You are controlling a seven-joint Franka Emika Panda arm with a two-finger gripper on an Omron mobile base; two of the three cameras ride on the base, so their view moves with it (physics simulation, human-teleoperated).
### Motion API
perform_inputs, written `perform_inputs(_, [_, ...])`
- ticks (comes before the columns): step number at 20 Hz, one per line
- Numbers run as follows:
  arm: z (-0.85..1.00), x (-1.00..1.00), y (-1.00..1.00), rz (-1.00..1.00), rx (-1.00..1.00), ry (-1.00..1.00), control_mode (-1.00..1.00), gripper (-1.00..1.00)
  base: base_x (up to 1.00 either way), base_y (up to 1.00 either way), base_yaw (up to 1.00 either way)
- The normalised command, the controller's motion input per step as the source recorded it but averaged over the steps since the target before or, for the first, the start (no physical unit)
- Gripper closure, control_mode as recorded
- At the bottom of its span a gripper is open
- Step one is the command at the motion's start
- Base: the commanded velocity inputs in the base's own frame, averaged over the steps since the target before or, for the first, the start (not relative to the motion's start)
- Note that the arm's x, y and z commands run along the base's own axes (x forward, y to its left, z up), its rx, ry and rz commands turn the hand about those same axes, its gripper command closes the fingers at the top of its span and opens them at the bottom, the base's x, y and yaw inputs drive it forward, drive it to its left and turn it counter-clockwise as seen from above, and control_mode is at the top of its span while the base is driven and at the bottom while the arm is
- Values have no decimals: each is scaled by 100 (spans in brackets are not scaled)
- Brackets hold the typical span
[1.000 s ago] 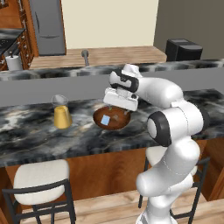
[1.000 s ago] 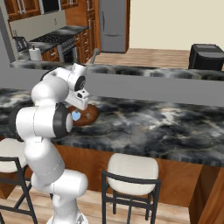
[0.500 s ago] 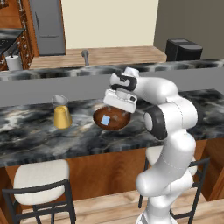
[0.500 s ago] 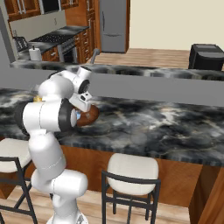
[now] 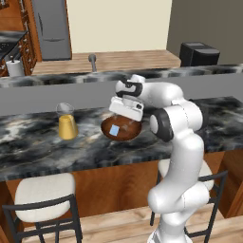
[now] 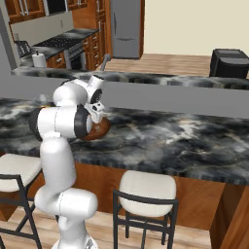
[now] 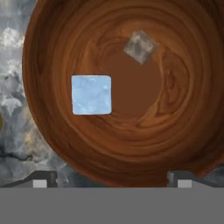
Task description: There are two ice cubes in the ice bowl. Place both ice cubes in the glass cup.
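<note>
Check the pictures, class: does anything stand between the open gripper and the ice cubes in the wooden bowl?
Nothing visible does. The open gripper hangs above the wooden bowl, and both ice cubes, the pale blue one and the greyer one, lie uncovered on its floor.

The round reddish-brown wooden bowl (image 7: 131, 148) is showing swirling grain; one square cube (image 7: 91, 94) is gleaming pale blue, another (image 7: 141, 47) greyish, against black-and-grey marbled worktop (image 7: 13, 131).

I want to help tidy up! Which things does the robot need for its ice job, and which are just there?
Needed: ice bowl, pale blue ice cube, greyish ice cube, glass cup.
Just there: stools, paper towel roll, fridge.
</note>
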Motion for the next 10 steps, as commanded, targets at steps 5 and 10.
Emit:
perform_inputs(5, [-24,37,27,0,-1,7,-100,-100,0,0,0])
perform_inputs(10, [-33,19,25,0,-1,13,-100,-100,0,0,0])
